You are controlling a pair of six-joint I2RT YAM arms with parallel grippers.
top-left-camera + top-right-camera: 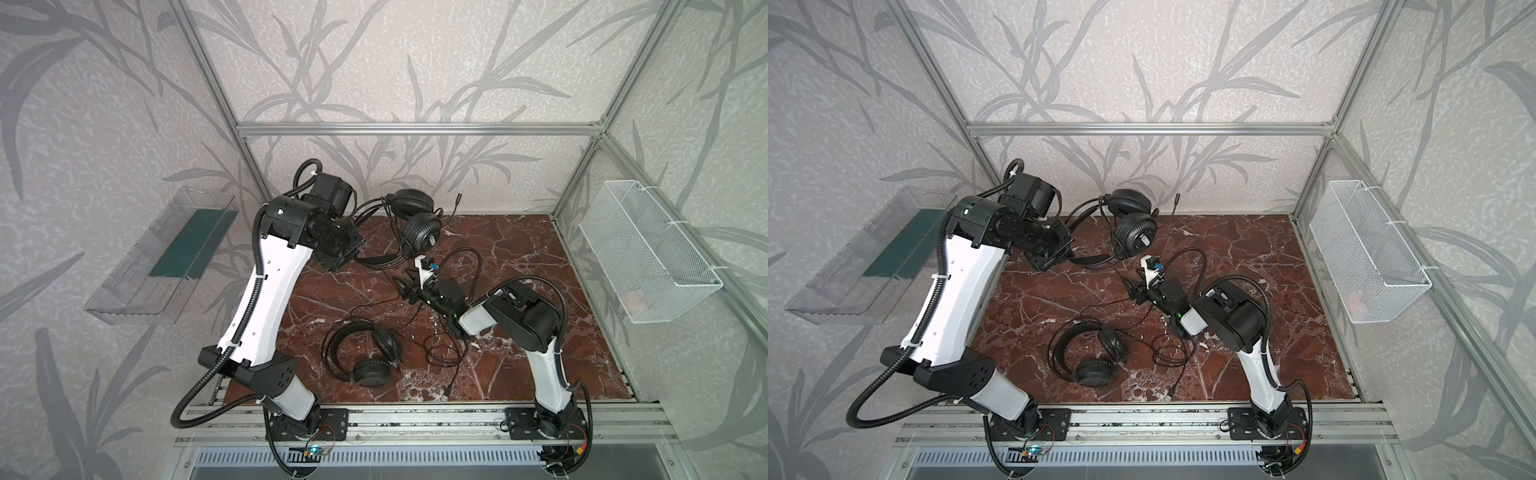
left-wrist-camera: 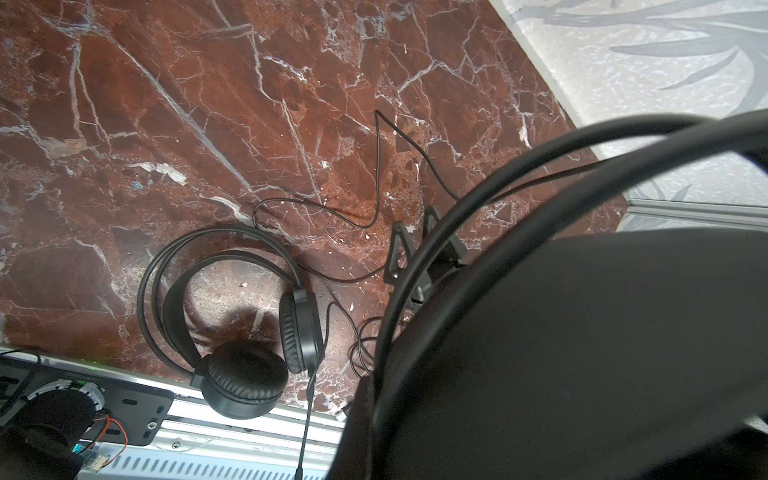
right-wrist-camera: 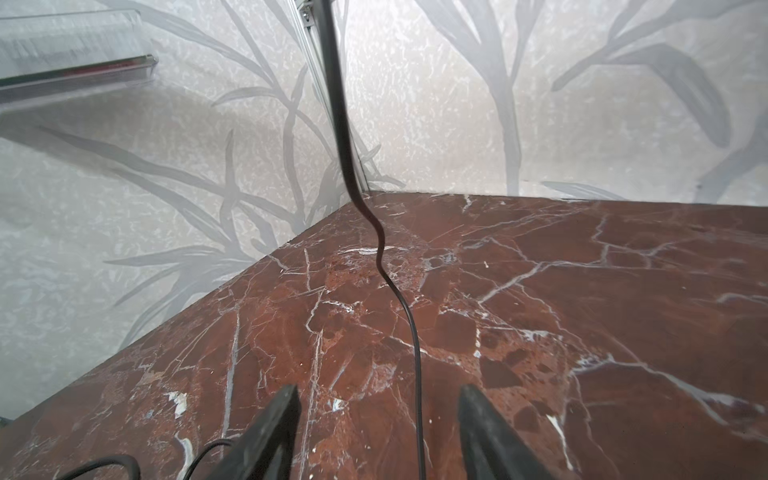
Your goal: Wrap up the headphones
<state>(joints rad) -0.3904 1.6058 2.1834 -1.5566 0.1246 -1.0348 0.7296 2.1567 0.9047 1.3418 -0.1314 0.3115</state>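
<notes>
One pair of black headphones [image 1: 415,220] [image 1: 1133,224] hangs at the back of the table, lifted by its headband. My left gripper [image 1: 347,259] [image 1: 1054,257] is shut on that headband [image 2: 582,332], which fills the left wrist view and hides the jaws. Its thin cable [image 3: 417,365] drops down and runs between the fingers of my right gripper [image 1: 405,289] [image 1: 1133,289] [image 3: 379,390], which stands open over the table's middle without pinching it. A second pair of headphones [image 1: 365,357] [image 1: 1088,353] [image 2: 232,332] lies flat near the front edge.
Loose cable loops [image 1: 440,349] lie on the red marble table [image 1: 540,291] beside the right arm. A clear plastic tray [image 1: 158,257] hangs on the left wall and a white wire basket [image 1: 648,257] on the right wall. An aluminium rail [image 1: 415,419] runs along the front.
</notes>
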